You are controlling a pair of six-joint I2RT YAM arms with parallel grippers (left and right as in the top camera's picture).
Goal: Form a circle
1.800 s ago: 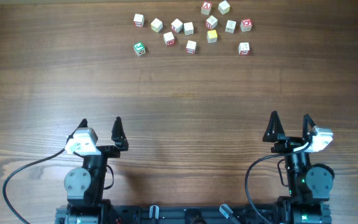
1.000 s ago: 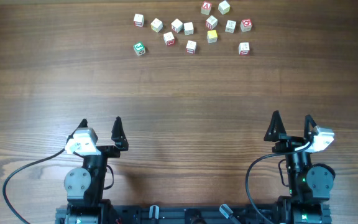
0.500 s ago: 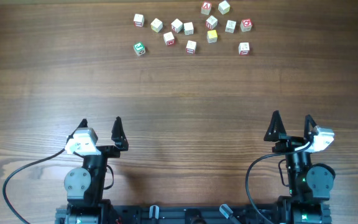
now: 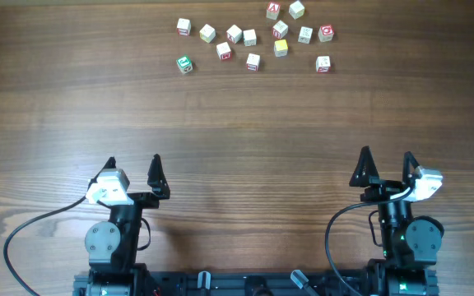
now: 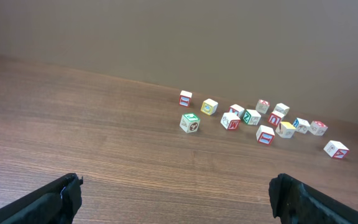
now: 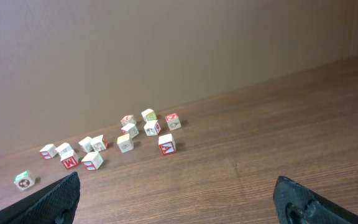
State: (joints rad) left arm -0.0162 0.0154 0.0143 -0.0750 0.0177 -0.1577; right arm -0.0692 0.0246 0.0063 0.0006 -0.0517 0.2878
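- Left gripper [image 4: 132, 159]: your jaws stand wide apart and empty; the green cube [image 4: 185, 63] is the nearest, well ahead and slightly to its right.
- Cubes [image 4: 253, 62]: scattered loose far ahead of both tools, no circle yet; several sit so close that wide jaws could knock a neighbour while closing on one.
- Right gripper [image 4: 385, 153]: also apart and empty; cubes lie well ahead, to its left. Reaching in together risks the arms colliding.
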